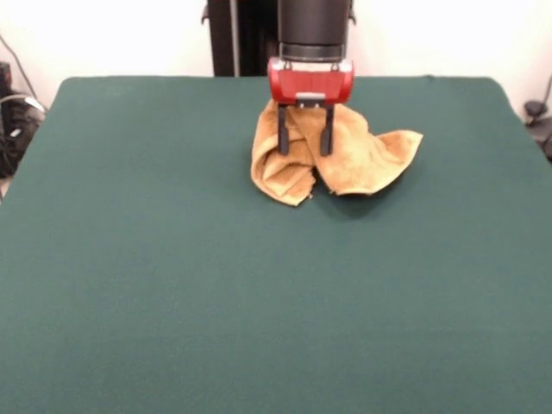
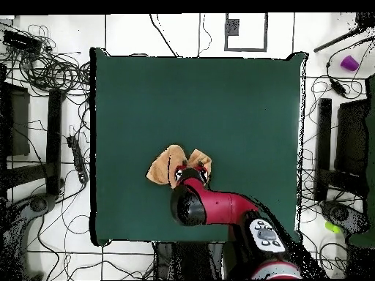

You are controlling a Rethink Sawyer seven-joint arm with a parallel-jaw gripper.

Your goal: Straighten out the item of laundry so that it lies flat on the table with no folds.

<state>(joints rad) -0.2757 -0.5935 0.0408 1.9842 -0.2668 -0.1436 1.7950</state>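
Observation:
The item of laundry (image 1: 345, 159), a golden yellow-orange towel, lies crumpled in a bunched heap on the far middle of the dark green table (image 1: 172, 285). One lobe of it spreads to the right and a folded flap hangs toward the front. My gripper (image 1: 304, 148) hangs down at a tilt over the heap's left part, open, its two dark fingers (image 1: 283, 138) spread apart in front of the cloth with nothing pinched between them. In the overhead view the towel (image 2: 162, 165) peeks out from under the red arm, and the gripper itself is partly hidden by the wrist.
The red and black arm (image 2: 220, 208) reaches in over the table edge nearest the robot. Cables (image 2: 51, 69) and dark equipment lie on the floor around the table (image 2: 220, 95). A purple object (image 2: 349, 63) sits on the floor at one corner.

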